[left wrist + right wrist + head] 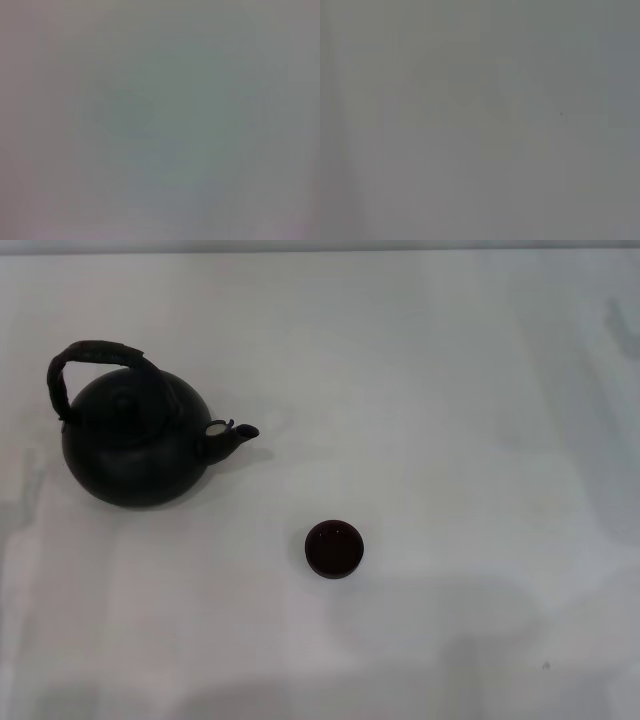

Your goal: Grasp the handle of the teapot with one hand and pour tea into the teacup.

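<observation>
The large round matte black teapot (135, 445) stands upright on the white table at the left of the head view. Its short spout (236, 434) points right, toward the teacup. Its arched black handle (95, 353) with a rough wrapped top rises over the lid. The small dark brown-black teacup (334, 548) stands near the middle, to the right of the teapot and nearer to me, well apart from it. Neither gripper shows in any view. Both wrist views show only a plain grey surface.
The white table (450, 390) spreads across the whole head view. Faint shadows lie along its near edge. A faint pale shape (622, 325) shows at the far right edge.
</observation>
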Motion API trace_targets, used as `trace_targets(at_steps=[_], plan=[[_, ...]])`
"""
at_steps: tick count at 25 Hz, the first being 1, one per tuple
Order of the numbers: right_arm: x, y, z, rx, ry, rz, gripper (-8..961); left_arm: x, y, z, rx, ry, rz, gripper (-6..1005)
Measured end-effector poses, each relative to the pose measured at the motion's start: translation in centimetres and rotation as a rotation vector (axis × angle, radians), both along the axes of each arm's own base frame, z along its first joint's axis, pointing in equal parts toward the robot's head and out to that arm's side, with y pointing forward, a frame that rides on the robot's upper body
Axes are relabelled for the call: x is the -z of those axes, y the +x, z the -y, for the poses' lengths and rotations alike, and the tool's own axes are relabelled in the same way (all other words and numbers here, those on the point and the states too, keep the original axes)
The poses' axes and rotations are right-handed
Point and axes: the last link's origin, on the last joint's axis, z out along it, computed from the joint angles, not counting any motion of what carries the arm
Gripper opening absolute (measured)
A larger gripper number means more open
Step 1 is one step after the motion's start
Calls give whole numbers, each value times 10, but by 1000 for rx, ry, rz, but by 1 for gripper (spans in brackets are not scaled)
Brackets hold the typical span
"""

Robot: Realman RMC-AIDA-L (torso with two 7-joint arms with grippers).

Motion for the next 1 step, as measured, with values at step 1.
trace_targets(at_steps=[1], plan=[[0, 1, 1, 1, 0, 0, 829, -1, -1, 0, -4, 5, 15, 856]])
